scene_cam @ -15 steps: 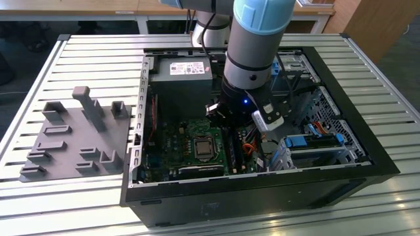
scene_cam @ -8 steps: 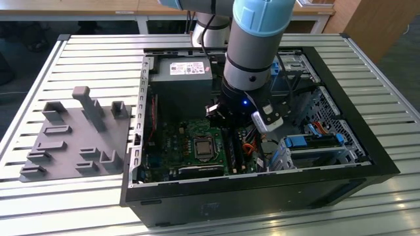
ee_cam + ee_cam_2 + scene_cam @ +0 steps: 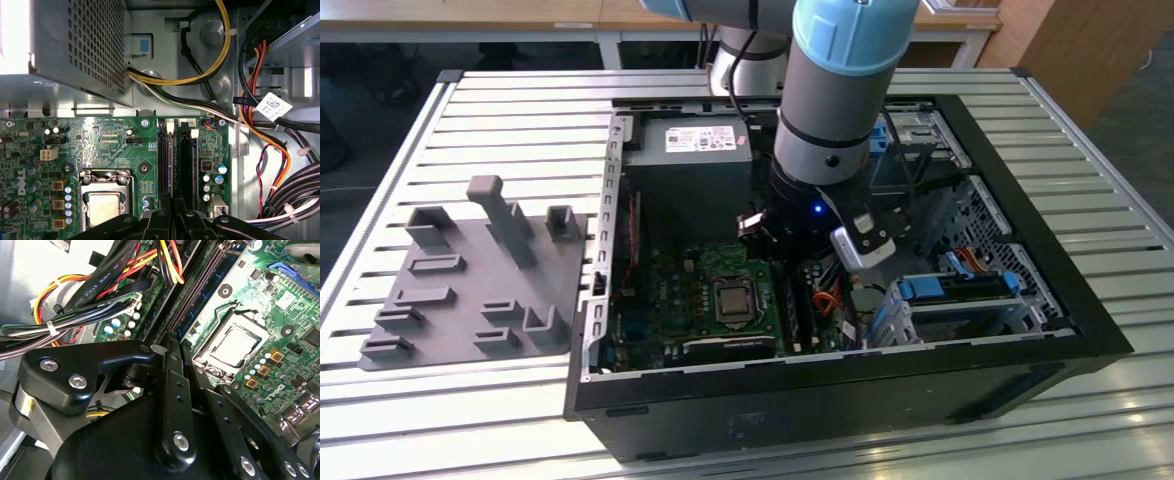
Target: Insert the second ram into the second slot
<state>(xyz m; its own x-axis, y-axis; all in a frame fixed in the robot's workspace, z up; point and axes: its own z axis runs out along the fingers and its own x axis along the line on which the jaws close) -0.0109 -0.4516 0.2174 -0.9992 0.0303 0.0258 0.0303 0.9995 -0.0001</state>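
Note:
My gripper [image 3: 787, 265] reaches down into the open computer case [image 3: 1067, 330], right over the memory slots beside the CPU socket [image 3: 105, 206]. In both wrist views its black fingers [image 3: 165, 216] stand close together, shut on a thin edge-on strip that I take for the second ram [image 3: 172, 165]. The strip lines up with the two long parallel slots [image 3: 186, 160] on the green motherboard [image 3: 100, 145]. I cannot tell whether the ram sits in a slot or just above it. The gripper [image 3: 172, 347] points along the slots [image 3: 200, 290], and its linkage hides the ram's middle.
Bundles of black, orange and yellow cables [image 3: 270, 150] run close beside the slots. The grey power supply [image 3: 687, 150] fills the case's far end. Blue drive brackets [image 3: 961, 290] sit at the exterior view's right. A grey fixture plate [image 3: 467, 280] lies outside the case.

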